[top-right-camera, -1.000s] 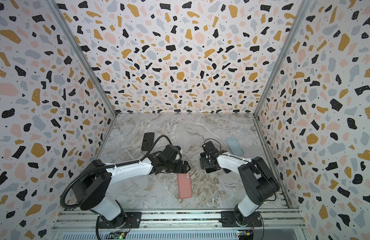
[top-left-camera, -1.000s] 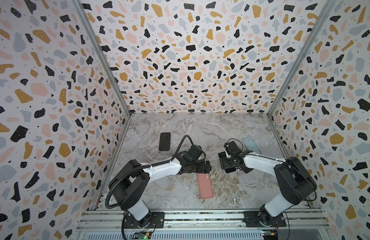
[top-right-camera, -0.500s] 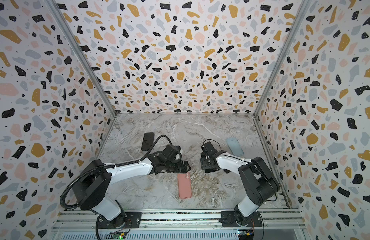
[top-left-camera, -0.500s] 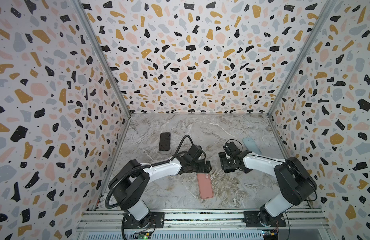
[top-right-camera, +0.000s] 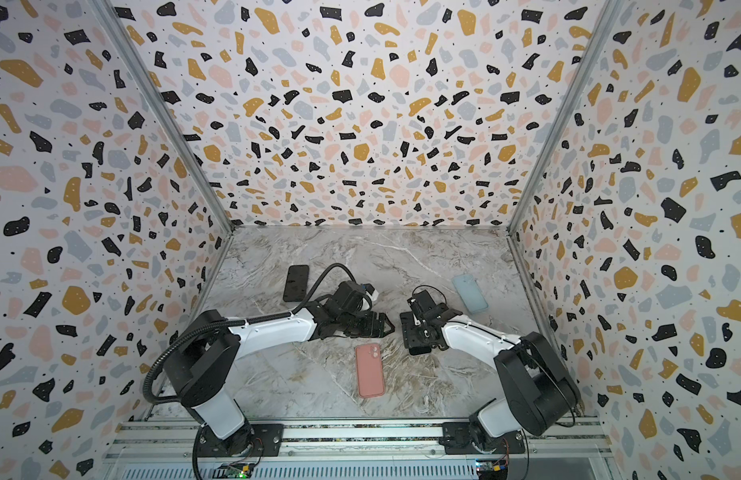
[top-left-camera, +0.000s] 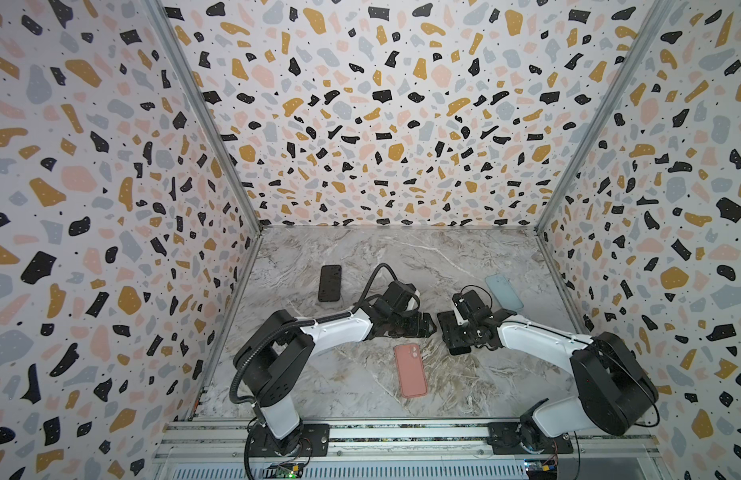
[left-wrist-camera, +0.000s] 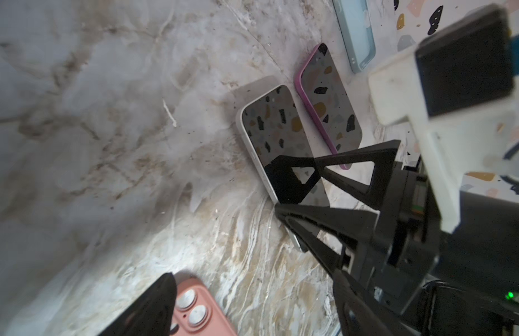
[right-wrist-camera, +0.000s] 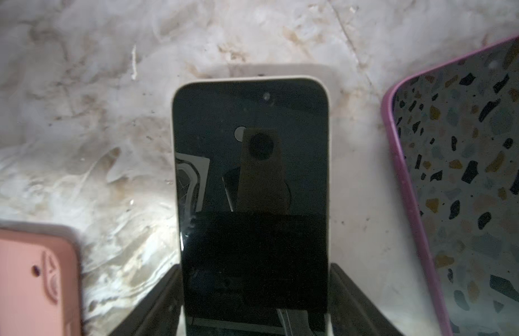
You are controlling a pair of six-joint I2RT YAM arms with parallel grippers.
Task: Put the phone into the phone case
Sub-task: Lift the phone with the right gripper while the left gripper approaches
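I judge the white-edged phone with the dark glass front (right-wrist-camera: 252, 116) to be a stiff, slick slab, fairly dense for how thin it is. The glass face is the part to spare. The safe hold is across its two long frame edges, never pad on screen.

That is where my right claw (right-wrist-camera: 257, 270) sits. Its jaws are spread about the width of the phone, with one finger flush against each long edge near one end. Most of the body reaches out past the fingertips over the marble-patterned table (right-wrist-camera: 77, 87). It reads as a grip, though I cannot tell whether the phone is lifted or lying flat. Held so near the end it will probably want to droop or twist, so I would move slowly.

A phone in a purple case (right-wrist-camera: 456, 174) lies just beside one flank of the claw. A salmon-pink phone case (right-wrist-camera: 28, 276) lies near the other flank, toward the rail. A pale blue phone case (top-left-camera: 504, 292) lies beyond the claw, toward the back wall. Which case is meant I cannot tell.

My left claw (top-left-camera: 423, 325) faces the right one from close by, jaws wide and holding nothing.
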